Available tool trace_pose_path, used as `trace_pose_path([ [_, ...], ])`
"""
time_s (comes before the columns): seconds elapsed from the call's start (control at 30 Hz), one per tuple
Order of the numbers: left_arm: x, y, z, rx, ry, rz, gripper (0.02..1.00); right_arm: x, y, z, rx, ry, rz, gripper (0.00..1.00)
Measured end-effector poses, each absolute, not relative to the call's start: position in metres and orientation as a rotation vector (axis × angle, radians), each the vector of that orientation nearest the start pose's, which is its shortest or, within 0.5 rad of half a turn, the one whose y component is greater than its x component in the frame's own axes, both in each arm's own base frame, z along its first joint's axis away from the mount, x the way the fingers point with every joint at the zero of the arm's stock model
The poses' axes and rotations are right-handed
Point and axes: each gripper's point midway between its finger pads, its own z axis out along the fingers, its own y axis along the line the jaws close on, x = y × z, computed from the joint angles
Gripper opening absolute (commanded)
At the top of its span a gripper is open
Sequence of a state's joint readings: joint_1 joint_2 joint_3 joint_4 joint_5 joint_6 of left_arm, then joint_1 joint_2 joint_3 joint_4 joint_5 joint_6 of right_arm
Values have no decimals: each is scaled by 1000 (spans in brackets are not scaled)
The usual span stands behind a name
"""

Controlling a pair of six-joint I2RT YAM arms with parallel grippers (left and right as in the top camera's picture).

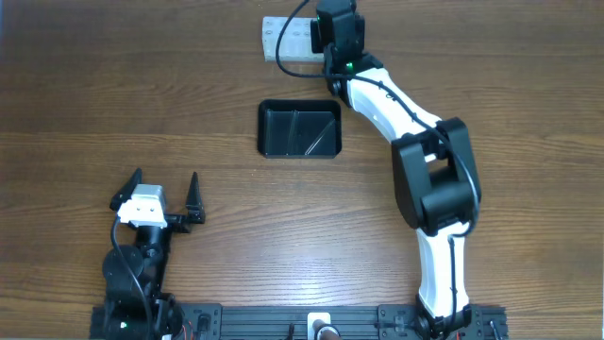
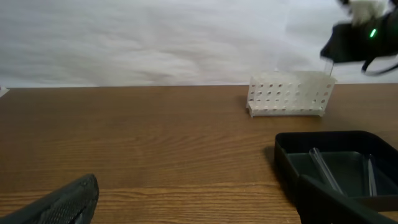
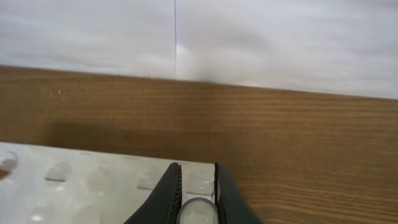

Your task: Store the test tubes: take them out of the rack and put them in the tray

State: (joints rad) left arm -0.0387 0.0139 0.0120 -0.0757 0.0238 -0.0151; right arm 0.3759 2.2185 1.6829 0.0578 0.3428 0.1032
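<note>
Squarely, test tube (image 3: 198,213) between right fingers (image 3: 168,194)

right arm (image 1: 379,94) white w/ black joints, green led (image 1: 351,66); left arm (image 1: 140,257) black, white wrist block (image 1: 143,206).

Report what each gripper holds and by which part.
The right gripper pinches a test tube by its top end at the rack. The left gripper is open and empty.

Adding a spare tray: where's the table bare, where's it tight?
Bare: the table left of the tray and rack, beyond the open left claw; also right of the right arm. Tight: the right claw at the rack, closed on a test tube.
</note>
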Motion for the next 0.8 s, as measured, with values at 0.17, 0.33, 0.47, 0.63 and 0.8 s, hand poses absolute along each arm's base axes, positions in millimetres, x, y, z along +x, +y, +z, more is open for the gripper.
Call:
trace_pose_path([
  [0.17,246,-14,158,38,1648,-61,1000,594,182,228,-33,1882,-25,31],
  [0.33,246,-14,158,38,1648,-61,998,555,184,323,-2,1764,-18,18],
  [0.47,246,-14,158,38,1648,-61,1000,513,189,338,-29,1843,-32,20],
  [0.63,246,-14,158,38,1648,-60,1000,469,201,293,-57,2079,-45,14],
  [0.8,246,-14,158,38,1648,-61,998,444,205,229,-21,2331,-1,16],
])
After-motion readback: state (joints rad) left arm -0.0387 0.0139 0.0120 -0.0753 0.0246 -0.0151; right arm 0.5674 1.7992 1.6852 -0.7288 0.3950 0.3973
